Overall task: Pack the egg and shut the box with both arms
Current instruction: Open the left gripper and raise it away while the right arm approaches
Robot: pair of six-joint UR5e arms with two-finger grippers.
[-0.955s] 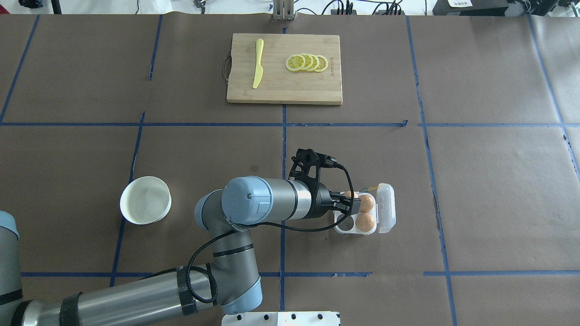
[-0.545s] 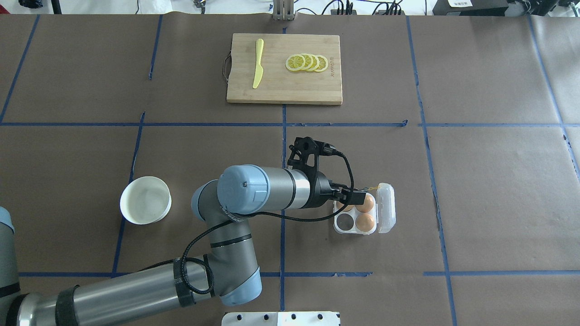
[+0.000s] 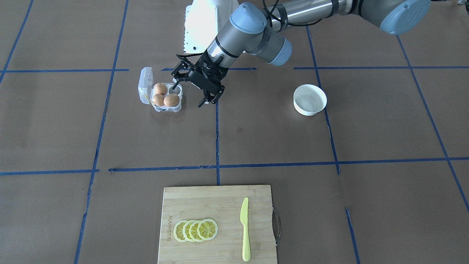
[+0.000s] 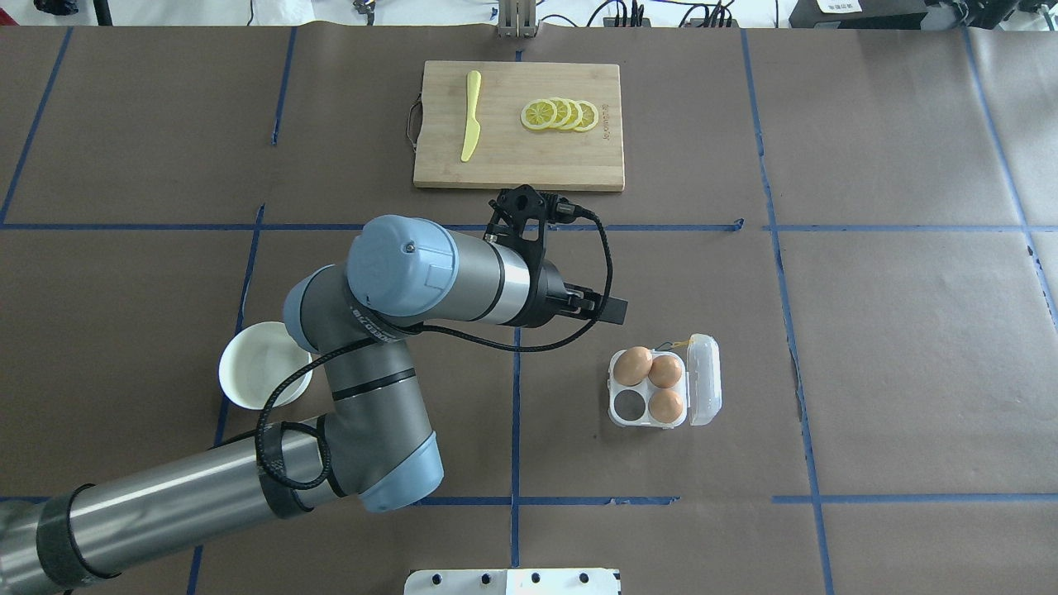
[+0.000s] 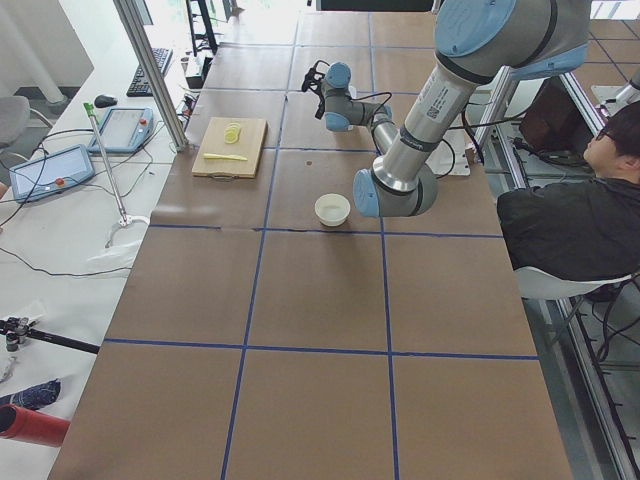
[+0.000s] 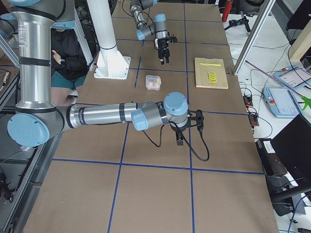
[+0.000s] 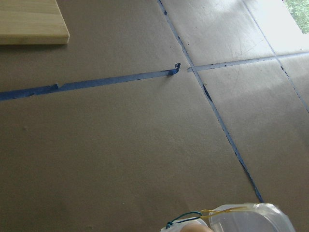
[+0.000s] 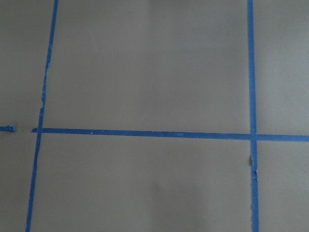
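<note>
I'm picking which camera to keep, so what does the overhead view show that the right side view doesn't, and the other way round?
Only overhead: three eggs and one empty cup can be counted in the egg carton. Only the side view: the right arm, near the camera, and a seated person. Both: the left arm, the carton, the cutting board.

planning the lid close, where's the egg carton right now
Overhead view: the egg carton sits right of centre, lid open on its right side, just right of and nearer the robot than the left gripper, far right of the white bowl.
</note>
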